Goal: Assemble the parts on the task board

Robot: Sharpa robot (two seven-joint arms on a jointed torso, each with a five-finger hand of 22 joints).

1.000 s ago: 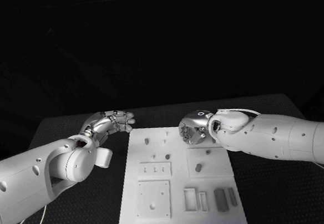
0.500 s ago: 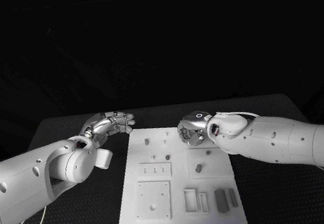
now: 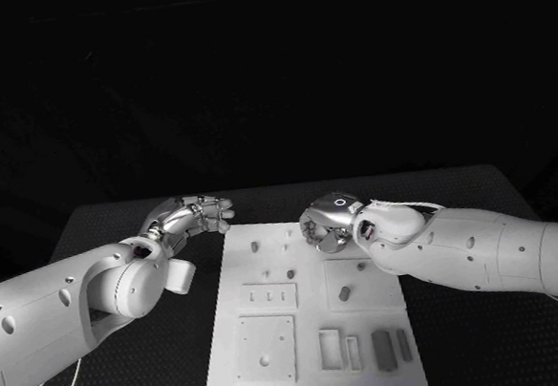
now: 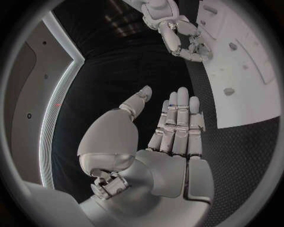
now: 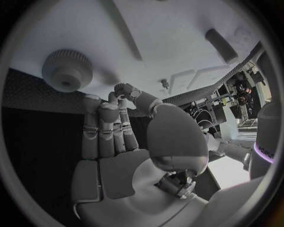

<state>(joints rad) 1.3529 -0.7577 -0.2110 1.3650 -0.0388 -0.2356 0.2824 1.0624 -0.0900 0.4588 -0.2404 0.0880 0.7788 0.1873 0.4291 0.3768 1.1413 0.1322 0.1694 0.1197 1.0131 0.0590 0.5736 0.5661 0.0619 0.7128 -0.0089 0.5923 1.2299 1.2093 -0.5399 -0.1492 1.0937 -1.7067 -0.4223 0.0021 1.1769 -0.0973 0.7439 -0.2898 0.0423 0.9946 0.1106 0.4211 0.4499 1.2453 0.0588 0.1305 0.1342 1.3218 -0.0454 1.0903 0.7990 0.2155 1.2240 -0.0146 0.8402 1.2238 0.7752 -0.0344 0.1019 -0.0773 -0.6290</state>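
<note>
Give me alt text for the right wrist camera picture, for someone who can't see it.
The right robot hand, fingers straight and close together and holding a small ridged part between thumb and fingertip, reaches toward a round knurled knob that stands on the white task board. A dark oblong part sits farther along the board.

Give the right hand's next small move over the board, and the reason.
Probably reach the right hand toward the round ridged part on the task board: the fingers are close together and hold a small ridged part, and the one on the board lies just beyond them.

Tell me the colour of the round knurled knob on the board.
Grey, on the white board; the knob shows best in the right wrist view.
</note>
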